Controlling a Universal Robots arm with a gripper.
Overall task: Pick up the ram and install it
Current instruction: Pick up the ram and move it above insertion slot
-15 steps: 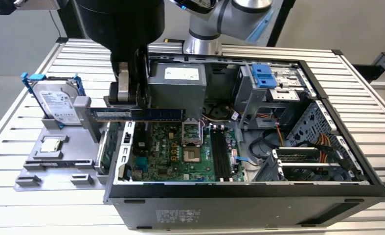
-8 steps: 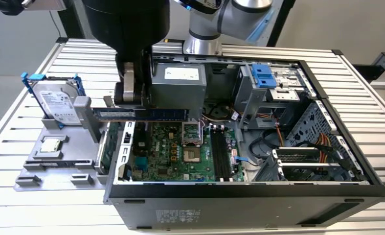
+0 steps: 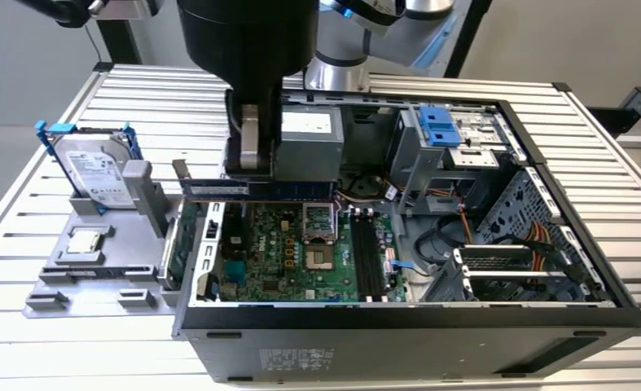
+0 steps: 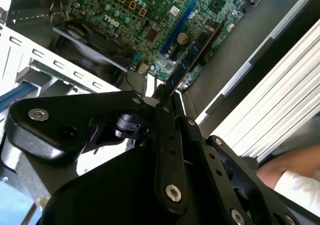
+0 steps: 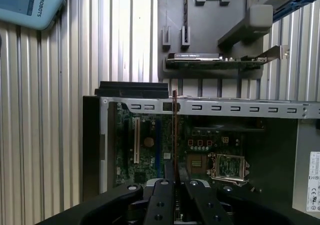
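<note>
The ram [image 3: 287, 189] is a long blue stick held level above the open computer case, over the far edge of the motherboard [image 3: 282, 257]. My gripper [image 3: 248, 169] is shut on it near the middle. In the second wrist view the ram [image 4: 194, 54] juts out from between the black fingers [image 4: 165, 110], with the motherboard [image 4: 145, 15] behind it. The first wrist view has the ram [image 5: 174, 130] edge-on as a thin line rising from my gripper [image 5: 174, 181]. The black memory slots [image 3: 369, 257] lie lower on the board, toward the exterior view's right.
A grey holder [image 3: 92, 281] left of the case carries a hard drive [image 3: 92, 173], a small silver processor chip [image 3: 85, 242] and a green expansion card [image 5: 215, 60]. The case's drive cage [image 3: 450, 142] and cables [image 3: 494, 236] stand on the right. A person's hand [image 4: 292, 170] rests by the slatted table.
</note>
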